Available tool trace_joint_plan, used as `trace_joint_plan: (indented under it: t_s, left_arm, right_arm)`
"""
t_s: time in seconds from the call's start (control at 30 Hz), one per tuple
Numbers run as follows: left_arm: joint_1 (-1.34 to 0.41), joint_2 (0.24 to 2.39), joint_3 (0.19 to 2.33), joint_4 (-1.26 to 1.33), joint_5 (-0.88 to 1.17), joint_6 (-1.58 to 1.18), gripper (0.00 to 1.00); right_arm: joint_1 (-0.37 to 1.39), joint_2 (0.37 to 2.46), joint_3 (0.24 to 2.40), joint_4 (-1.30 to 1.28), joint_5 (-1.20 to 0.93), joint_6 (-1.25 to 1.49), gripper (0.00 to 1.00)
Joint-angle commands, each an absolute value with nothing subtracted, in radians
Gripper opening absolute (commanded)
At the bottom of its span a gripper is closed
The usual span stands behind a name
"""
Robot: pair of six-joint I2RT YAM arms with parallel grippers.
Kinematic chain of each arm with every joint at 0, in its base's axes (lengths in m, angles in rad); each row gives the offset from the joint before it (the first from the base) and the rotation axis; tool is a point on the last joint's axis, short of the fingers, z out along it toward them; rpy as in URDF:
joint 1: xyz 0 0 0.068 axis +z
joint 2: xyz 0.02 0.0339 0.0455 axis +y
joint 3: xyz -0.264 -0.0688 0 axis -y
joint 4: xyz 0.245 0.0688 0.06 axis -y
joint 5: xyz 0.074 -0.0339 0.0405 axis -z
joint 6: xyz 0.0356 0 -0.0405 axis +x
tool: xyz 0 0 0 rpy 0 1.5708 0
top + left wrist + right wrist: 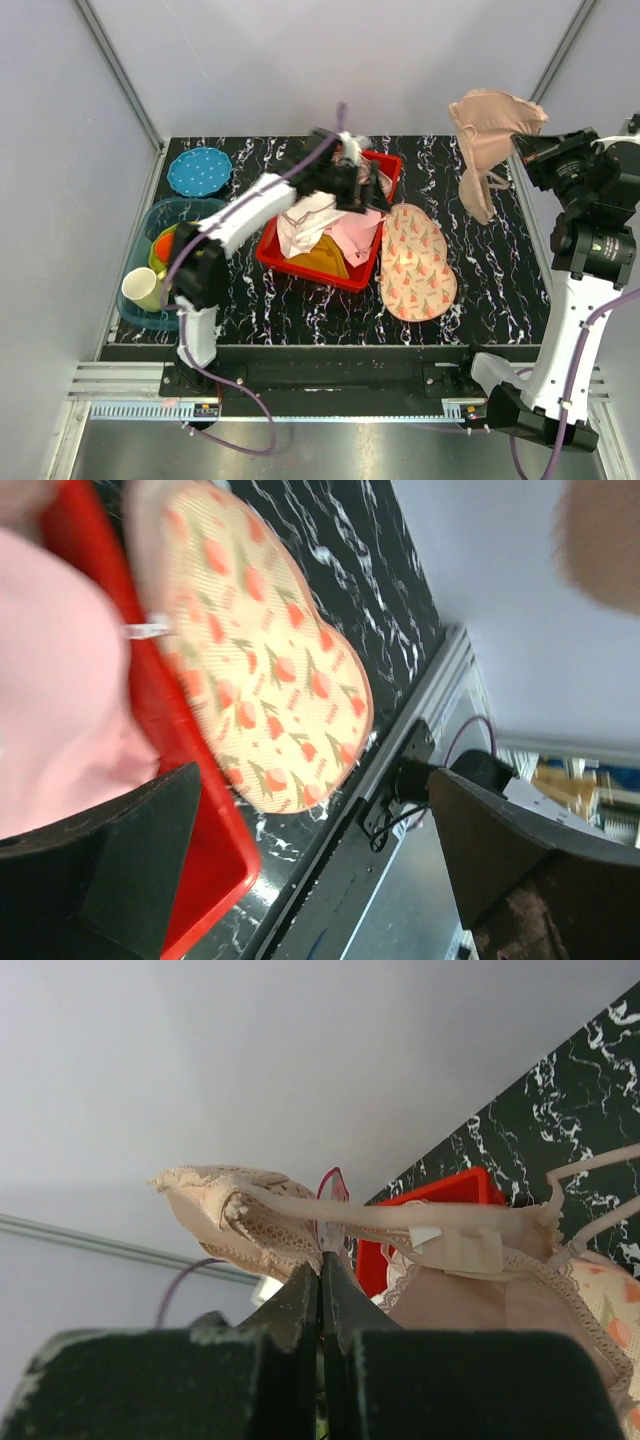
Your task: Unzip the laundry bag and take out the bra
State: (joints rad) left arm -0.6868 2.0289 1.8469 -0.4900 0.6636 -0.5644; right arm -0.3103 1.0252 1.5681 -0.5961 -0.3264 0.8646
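Observation:
The laundry bag (414, 262) lies flat on the black marbled table, right of the red bin (368, 272); it also shows in the left wrist view (262, 670). My right gripper (522, 147) is raised high at the right and is shut on the beige-pink bra (489, 140), which hangs from it clear of the table; the right wrist view shows the closed tips (322, 1258) pinching the bra (260, 1210) at its middle. My left gripper (362, 180) hovers over the far end of the red bin, open and empty, its fingers (120, 860) wide apart.
The red bin holds white, pale-pink and mustard garments (320, 232). A teal tub (150, 318) at the left holds cups. A blue dotted plate (199, 171) lies at the back left. Grey walls close the workspace.

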Motion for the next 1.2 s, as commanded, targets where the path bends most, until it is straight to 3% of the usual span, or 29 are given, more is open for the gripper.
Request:
trace_joint_plan:
  t_s: [0.0,0.07,0.23,0.47,0.67,0.93,1.17]
  left_arm:
    - [-0.539,1.777,1.763,-0.526,0.641,-0.499,0.99]
    - [-0.490,1.703,1.727,-0.560,0.638,-0.468,0.99]
    - [-0.378,1.566,1.665,-0.597,0.604,-0.475,0.99]
    - [-0.123,1.355,1.502,-0.591,0.575,-0.505,0.99]
    - [-0.025,1.264,1.418,-0.598,0.589,-0.494,0.99]
    - [-0.023,1.243,1.330,-0.571,0.640,-0.526,0.99]
    - [-0.031,1.258,1.272,-0.545,0.770,-0.500,0.99]
  right_arm:
    - [-0.289,1.035,1.531,-0.502,-0.410,0.896,0.00]
    - [-0.261,1.058,1.525,-0.489,-0.403,0.899,0.00]
    - [0.066,1.156,1.555,-0.482,-0.267,0.842,0.00]
    - [0.336,1.374,1.519,-0.453,-0.212,0.799,0.00]
    - [0.437,1.592,1.447,-0.396,-0.255,0.812,0.00]
    - [0.491,1.883,1.402,-0.379,-0.258,0.776,0.00]
    - [0.503,1.918,1.414,-0.371,-0.310,0.752,0.00]
